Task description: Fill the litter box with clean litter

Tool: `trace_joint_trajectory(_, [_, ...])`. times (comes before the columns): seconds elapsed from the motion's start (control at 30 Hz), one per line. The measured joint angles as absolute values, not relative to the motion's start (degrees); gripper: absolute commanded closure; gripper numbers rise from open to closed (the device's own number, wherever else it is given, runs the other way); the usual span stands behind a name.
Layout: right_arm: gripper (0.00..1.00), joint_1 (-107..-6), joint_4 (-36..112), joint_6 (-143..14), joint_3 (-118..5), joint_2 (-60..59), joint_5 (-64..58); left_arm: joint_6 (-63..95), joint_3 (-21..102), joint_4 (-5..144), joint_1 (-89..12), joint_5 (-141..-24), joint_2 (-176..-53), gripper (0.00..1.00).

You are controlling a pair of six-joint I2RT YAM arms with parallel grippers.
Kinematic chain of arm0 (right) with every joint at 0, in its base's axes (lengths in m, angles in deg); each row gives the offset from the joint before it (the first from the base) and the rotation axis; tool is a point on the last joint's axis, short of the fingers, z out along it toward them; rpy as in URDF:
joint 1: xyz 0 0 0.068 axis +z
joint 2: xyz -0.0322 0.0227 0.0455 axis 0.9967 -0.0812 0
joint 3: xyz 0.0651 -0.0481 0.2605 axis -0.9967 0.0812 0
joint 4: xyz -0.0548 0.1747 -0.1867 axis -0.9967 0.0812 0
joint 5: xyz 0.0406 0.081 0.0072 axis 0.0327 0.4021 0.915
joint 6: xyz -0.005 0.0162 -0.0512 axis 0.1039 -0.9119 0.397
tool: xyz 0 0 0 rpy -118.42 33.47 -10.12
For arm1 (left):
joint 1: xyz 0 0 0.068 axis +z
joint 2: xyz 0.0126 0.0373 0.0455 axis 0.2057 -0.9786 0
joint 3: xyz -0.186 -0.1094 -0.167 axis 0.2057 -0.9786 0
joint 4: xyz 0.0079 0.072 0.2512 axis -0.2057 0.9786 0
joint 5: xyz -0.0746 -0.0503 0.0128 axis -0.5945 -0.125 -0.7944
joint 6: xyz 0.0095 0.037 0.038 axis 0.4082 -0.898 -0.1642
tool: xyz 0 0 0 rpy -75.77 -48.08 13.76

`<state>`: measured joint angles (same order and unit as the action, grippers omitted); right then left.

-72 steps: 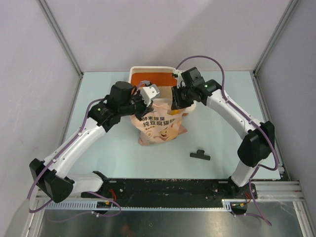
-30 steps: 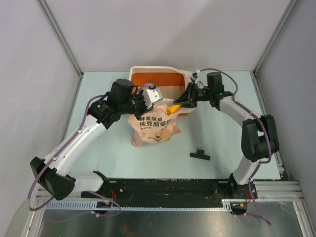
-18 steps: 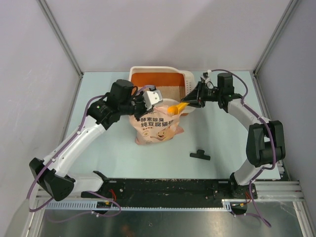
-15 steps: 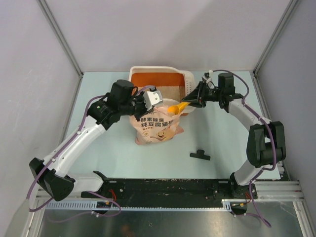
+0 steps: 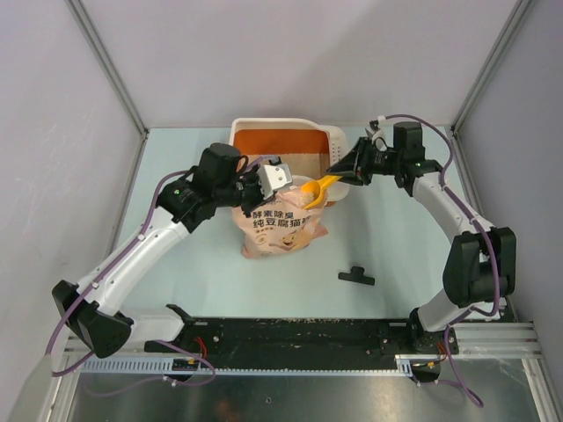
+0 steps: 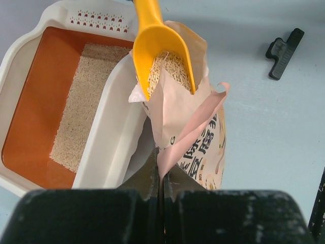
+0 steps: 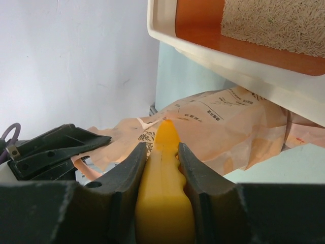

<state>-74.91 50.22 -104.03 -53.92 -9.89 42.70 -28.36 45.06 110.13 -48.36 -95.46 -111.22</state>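
- My left tool (image 6: pixel 161 170) is pressed together on the torn top edge of the pink bag (image 6: pixel 203 137), pinching the paper at the bottom centre of the left wrist view.
- The bag stands on the worktop (image 5: pixel 396 246) with its mouth open, right up against the white outer wall of the litter box (image 5: pixel 273 124).
- My right tool (image 7: pixel 162 168) is clamped on the handle of the orange scoop (image 6: pixel 162 51), with a finger on either side of it, low in the right wrist view.
- The scoop's bowl sits at the bag's mouth, loaded with pale pellets. The bag's edge overlaps the front of the bowl.
- From above, the litter box lies at the upper centre of the frame, behind the bag.
- There is clean litter (image 6: pixel 84 101) in the box: a pale layer over the whole floor. The inner wall of the box shows bare orange.
- A black clip (image 5: pixel 356 276) lies alone on the worktop, lower right of the bag and well apart from it.
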Motion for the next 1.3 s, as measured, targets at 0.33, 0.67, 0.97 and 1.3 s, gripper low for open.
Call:
trace_joint_trajectory(0.33, [1.0, -79.5, 48.1, -105.4, -51.5, -9.9, 49.3, -28.8, 44.8, 109.7, -48.7, -95.5, -111.2, 1.0])
trace_joint_trajectory(0.67, [1.0, -81.9, 42.0, -109.5, -51.4, -13.7, 56.1, -30.2, 44.8, 109.3, -49.5, -93.9, -111.3, 1.0])
trace_joint_trajectory(0.97, [1.0, -83.9, 37.8, -112.7, -51.3, -14.8, 58.9, -31.8, 44.8, 109.1, -49.6, -93.3, -111.5, 1.0])
trace_joint_trajectory(1.3, [1.0, -86.4, 35.2, -115.4, -51.3, -17.4, 61.8, -33.4, 44.8, 108.5, -49.9, -91.8, -112.0, 1.0])
